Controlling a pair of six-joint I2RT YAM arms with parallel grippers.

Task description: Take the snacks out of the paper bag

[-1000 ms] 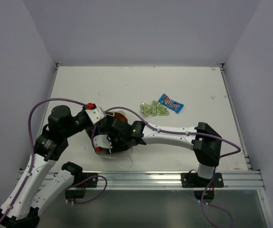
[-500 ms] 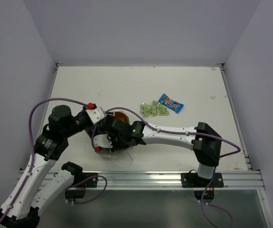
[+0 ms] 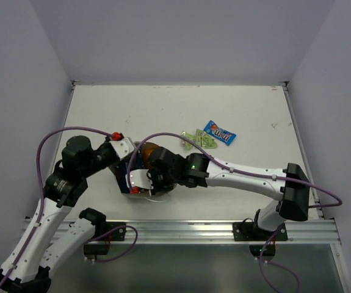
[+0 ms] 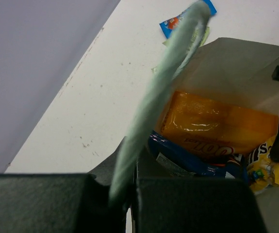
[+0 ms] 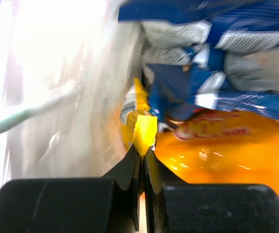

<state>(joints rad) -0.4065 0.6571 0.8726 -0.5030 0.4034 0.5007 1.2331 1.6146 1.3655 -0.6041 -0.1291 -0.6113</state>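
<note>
The mint-green paper bag (image 4: 236, 63) stands upright at the near left of the table, mostly hidden under both grippers in the top view. My left gripper (image 4: 124, 179) is shut on the bag's handle and holds the mouth open. Inside lie an orange pouch (image 4: 217, 124), a dark blue chip bag (image 4: 192, 160) and a yellow candy pack (image 4: 270, 170). My right gripper (image 5: 143, 153) is inside the bag, shut on the tip of the yellow candy pack (image 5: 145, 128), with the blue chip bags (image 5: 236, 92) just above.
A blue candy pack (image 3: 220, 132) and pale green sachets (image 3: 198, 140) lie on the table to the right of the bag. The left gripper (image 3: 126, 160) and right gripper (image 3: 146, 178) are close together. Walls stand at the back and both sides.
The right arm has drawn back to the right, its elbow swinging out, with the gripper still at the bag. The left arm has held still.
</note>
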